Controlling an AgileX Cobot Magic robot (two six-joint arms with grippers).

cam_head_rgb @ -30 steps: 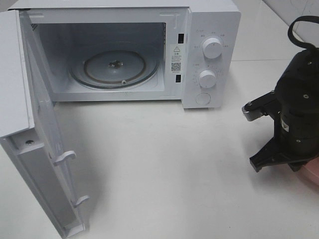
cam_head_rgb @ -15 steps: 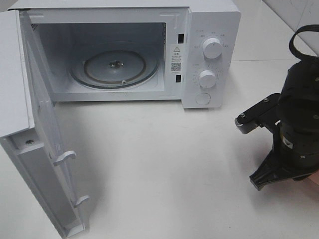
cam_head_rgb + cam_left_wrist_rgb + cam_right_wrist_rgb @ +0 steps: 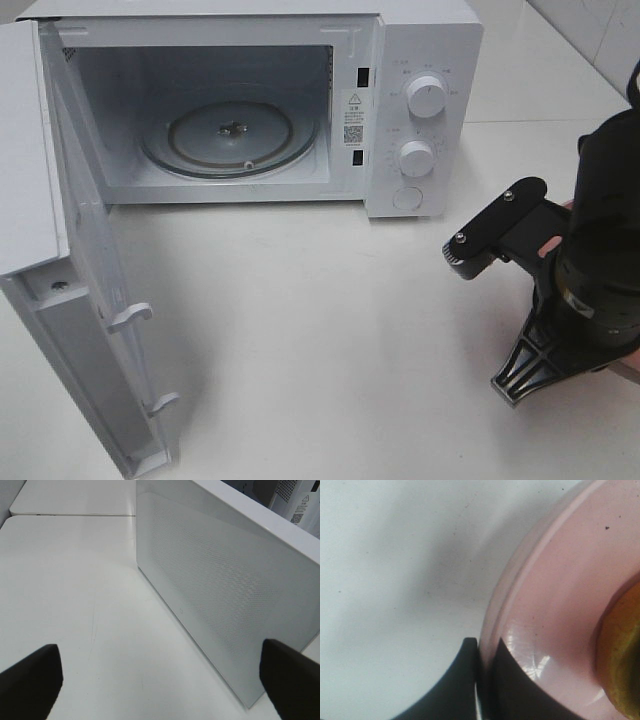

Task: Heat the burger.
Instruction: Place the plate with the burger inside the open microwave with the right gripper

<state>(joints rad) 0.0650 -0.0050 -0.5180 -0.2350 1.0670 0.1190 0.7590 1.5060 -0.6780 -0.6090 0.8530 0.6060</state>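
A plain white tabletop spreads under everything. At its far side stands the boxy white microwave oven, its hinged white door open wide on my left, so the round glass turntable lies bare and reachable.

My right gripper sits low near the table's right edge, well apart from the oven mouth. Its two dark fingers are pressed together on the raised rim of the round pink plate, one outside the rim and one on the inner slope. I judge that I hold the rim and not the food so the load travels level and the bun is spared a squeeze.

The burger rides on that plate. Only a glossy golden-brown curve shows at the edge of my right wrist view, so I take it for the bun; lettuce and filling I cannot see. From the high camera my own arm hides nearly all of it.

My left gripper hangs with fingers spread wide and nothing between them. It faces the door's perforated outer panel without touching it, placed, I think, to guard the door against swinging shut.

The step in hand looks like carrying the plate across to the turntable.
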